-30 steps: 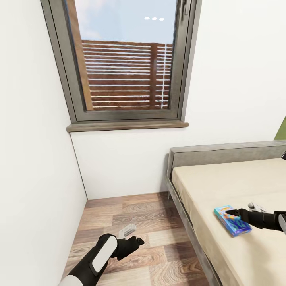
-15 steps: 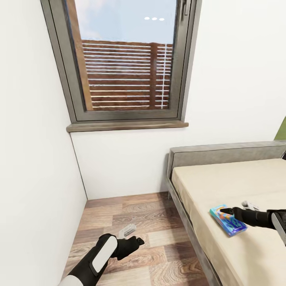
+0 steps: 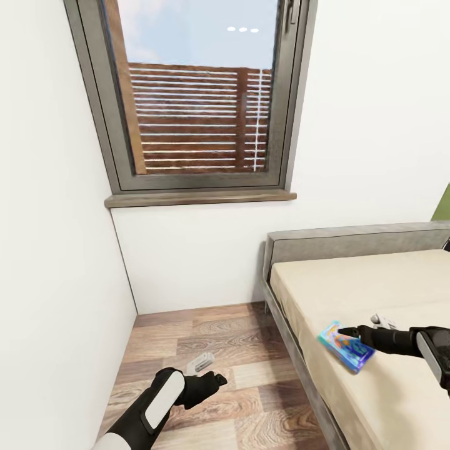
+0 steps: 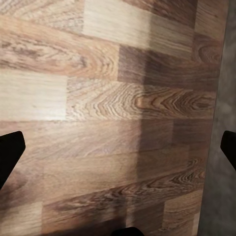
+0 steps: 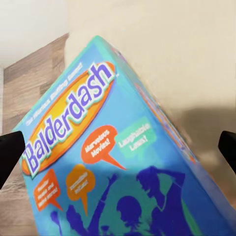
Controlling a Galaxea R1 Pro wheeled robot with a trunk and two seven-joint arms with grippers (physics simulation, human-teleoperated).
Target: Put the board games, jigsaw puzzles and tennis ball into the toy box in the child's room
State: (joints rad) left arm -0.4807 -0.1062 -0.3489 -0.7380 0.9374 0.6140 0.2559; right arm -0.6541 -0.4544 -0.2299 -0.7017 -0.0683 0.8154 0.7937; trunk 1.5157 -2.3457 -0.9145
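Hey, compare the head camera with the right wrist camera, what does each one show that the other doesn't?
Head camera alone: the window, the bed's grey headboard, the left hand over the floor, and the right hand holding the board game tilted near the mattress edge. Right wrist camera alone: the box's lettering, "Balderdash", and its purple silhouettes. Both share the blue board game, the beige mattress and the wood floor.
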